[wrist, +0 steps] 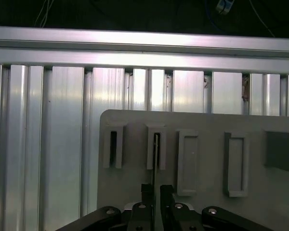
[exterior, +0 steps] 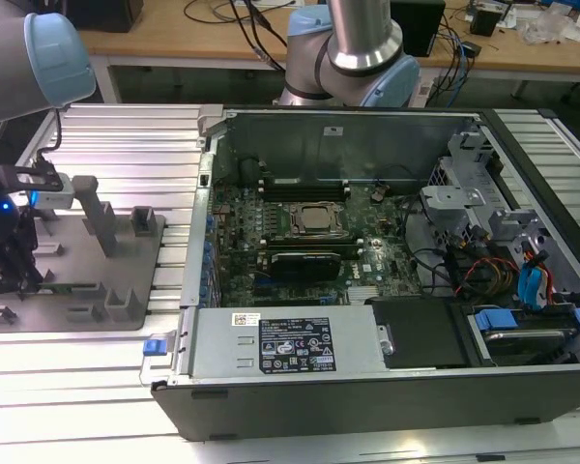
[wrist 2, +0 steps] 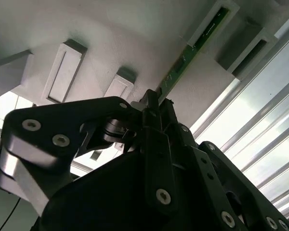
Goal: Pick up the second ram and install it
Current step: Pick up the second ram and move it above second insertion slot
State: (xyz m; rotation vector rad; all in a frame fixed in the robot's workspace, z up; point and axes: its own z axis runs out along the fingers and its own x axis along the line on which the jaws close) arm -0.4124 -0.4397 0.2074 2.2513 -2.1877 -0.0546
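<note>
Bench point(exterior: 106, 145) is one of those ribbed aluminium profile tops, long grooves running across it. Two things sit straight on it. There's a flat grey fixture plate point(exterior: 77, 261) with raised slotted holders at the exterior view's left, and a big open computer case point(exterior: 271, 372) just beside it, taking up the middle and right. In the first wrist view the plate's point(wrist: 207, 122) rounded corner lies flat on the bench's slats point(wrist: 48, 120).

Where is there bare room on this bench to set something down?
Bare ribbed aluminium tabletop lies between the grey fixture plate and the wooden desk beyond, and along the plate's near side beside the open dark computer case. Crowded: the plate, with upright holders and the black pincer, and the case's inside.
</note>
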